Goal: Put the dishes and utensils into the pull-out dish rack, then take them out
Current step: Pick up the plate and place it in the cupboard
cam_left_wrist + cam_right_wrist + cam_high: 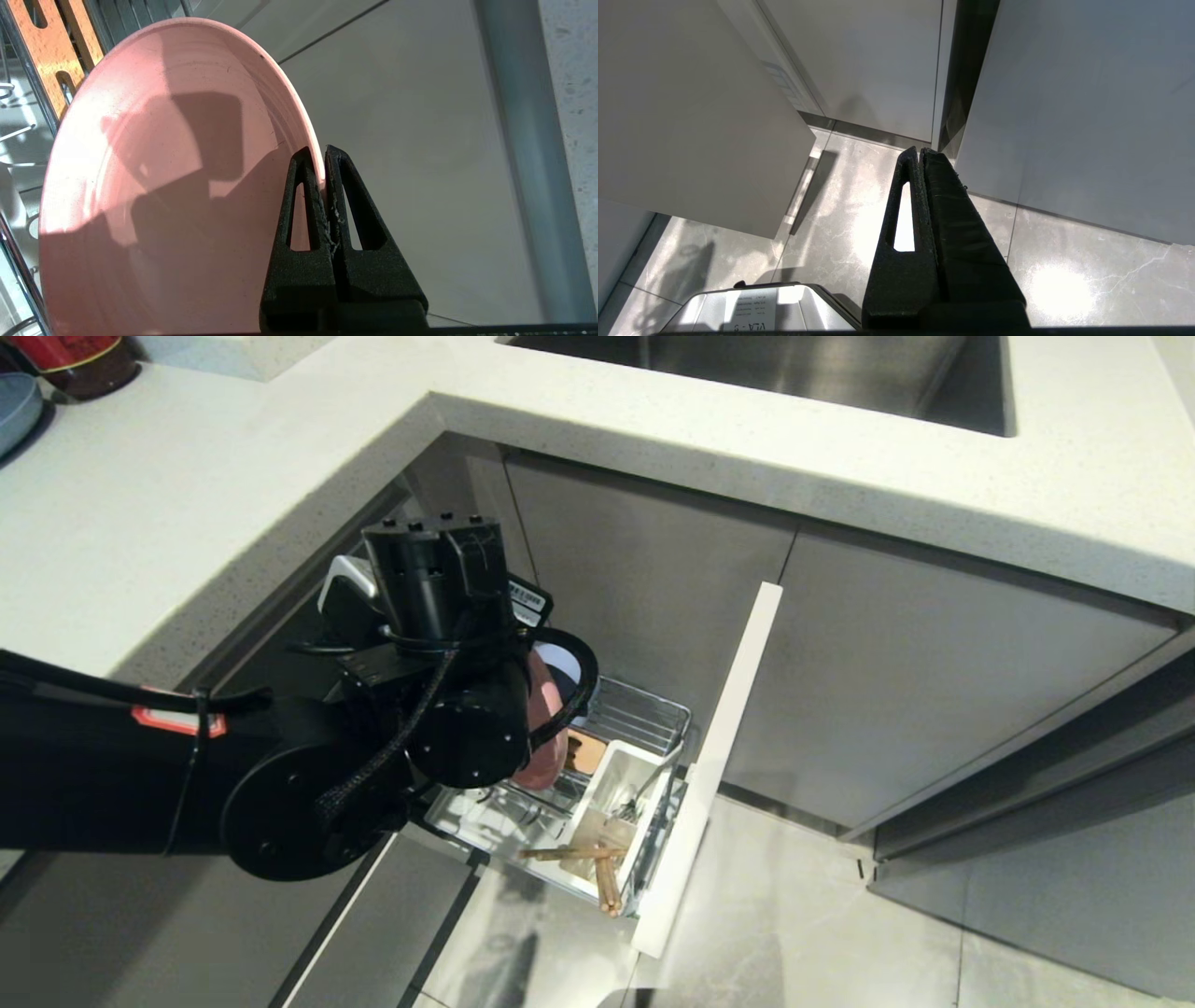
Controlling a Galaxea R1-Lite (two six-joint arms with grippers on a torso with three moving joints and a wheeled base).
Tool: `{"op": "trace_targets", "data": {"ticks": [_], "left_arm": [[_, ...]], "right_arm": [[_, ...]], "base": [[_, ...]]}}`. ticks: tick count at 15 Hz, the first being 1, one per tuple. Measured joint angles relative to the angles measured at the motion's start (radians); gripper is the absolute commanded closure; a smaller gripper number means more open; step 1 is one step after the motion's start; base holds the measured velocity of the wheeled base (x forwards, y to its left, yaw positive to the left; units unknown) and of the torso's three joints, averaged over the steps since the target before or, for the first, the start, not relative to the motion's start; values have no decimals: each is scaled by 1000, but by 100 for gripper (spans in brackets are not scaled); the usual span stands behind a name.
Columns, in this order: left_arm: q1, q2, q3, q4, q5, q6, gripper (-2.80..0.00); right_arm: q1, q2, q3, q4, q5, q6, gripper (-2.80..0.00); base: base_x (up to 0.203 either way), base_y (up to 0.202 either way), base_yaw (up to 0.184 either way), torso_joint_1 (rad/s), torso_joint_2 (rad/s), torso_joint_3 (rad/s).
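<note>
kitchen | sink [784, 373] | countertop [187, 523] | cabinets [915, 663] | pull-out dish rack [644, 719]

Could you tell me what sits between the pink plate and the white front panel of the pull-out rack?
In the head view, the white cutlery box sits between the pink plate and the front panel, chopsticks beside it.

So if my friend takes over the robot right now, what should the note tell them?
Left gripper: shut on the rim of the pink plate, holding it on edge over the chrome wire basket of the pull-out dish rack.
Right gripper: shut, empty, parked over the floor by the cabinets.
Chopsticks: lying at the white cutlery box, tips poking out over the front.
Rack is pulled open. Bowl and spoon cannot be made out.
Whether the plate is going in or coming out is not clear. Check that before moving on.
</note>
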Motion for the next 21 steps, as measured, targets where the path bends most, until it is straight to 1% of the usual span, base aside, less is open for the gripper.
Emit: {"op": "trace_targets", "data": {"ticks": [4,6,9,12,21], "left_arm": [[5,4,16,-2,6,-3,0],[5,10,34,-7,21,-7,0],[4,16,62,-34,26,-5,0],[3,19,71,-34,41,-3,0],[-3,27,100,-31,51,2,0]], "right_arm": [[0,0,0,0,0,0,0],[0,0,0,0,0,0,0],[0,0,0,0,0,0,0],[0,0,0,0,0,0,0],[0,0,0,0,0,0,0]], "base": [[0,0,0,0,0,0],[0,0,0,0,0,0],[0,0,0,0,0,0],[0,0,0,0,0,0],[0,0,0,0,0,0]]}}
